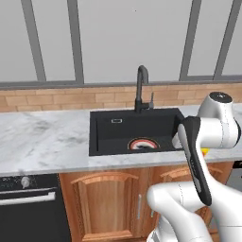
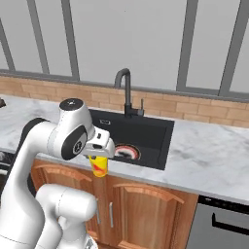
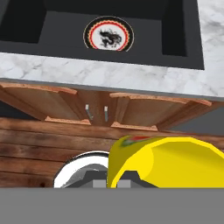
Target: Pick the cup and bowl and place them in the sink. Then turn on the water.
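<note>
My gripper is shut on the yellow cup, which hangs below the hand with its red-orange mark showing. In the hand view the cup sits at the bottom right. A sliver of the cup peeks out beside my arm in the left base view. It is held in the air just in front of the counter edge, on the near side of the black sink. The red-and-white ringed bowl lies in the sink. The bowl is in view. No water shows at the faucet.
Marble counter runs both sides of the sink, with a brick backsplash and window behind. Wooden cabinet doors stand below. A black oven is to the left and a grey dishwasher to the right.
</note>
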